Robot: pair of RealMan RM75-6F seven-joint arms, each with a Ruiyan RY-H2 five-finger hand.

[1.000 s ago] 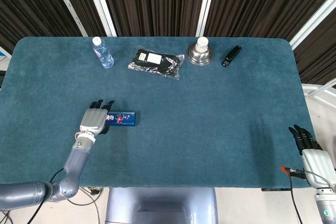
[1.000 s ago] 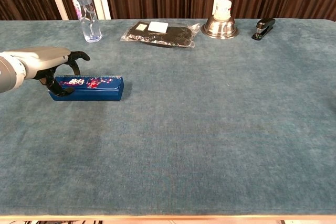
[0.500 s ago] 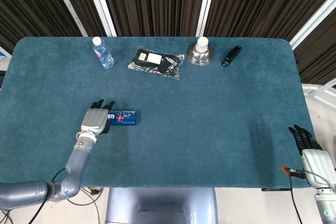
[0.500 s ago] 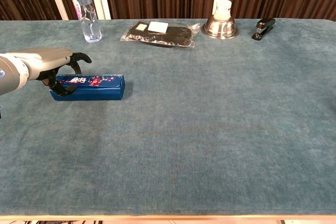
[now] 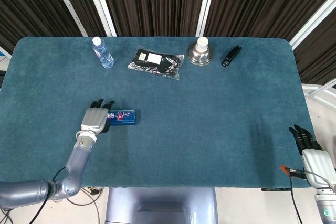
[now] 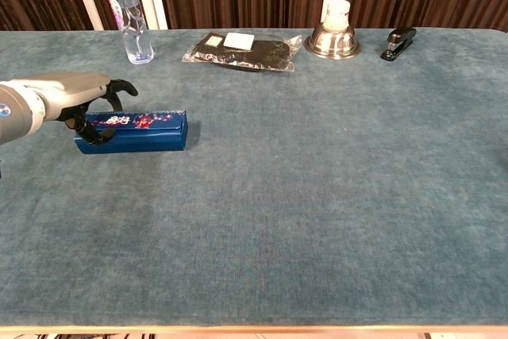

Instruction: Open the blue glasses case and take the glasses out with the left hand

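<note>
The left hand (image 5: 95, 119) lies low over the near-left part of the table (image 5: 210, 119), its forearm reaching in from the front edge, and its dark fingers (image 6: 117, 85) curl down around the left end of the blue glasses case (image 6: 136, 130), the thumb at the lid's front edge. The case is shut and lies flat with its long side across the table, its right end free of the hand. The right hand (image 5: 313, 155) sits off the table's near-right corner, fingers apart and holding nothing. Wide bare cloth stretches from the case toward the right and toward the front edge. Along the far edge, well apart from the case, stand a water bottle (image 5: 103, 52), a black packet in clear wrap (image 5: 156, 62), a metal bowl with a white cup (image 5: 200, 52), and a black stapler (image 5: 231, 55).
</note>
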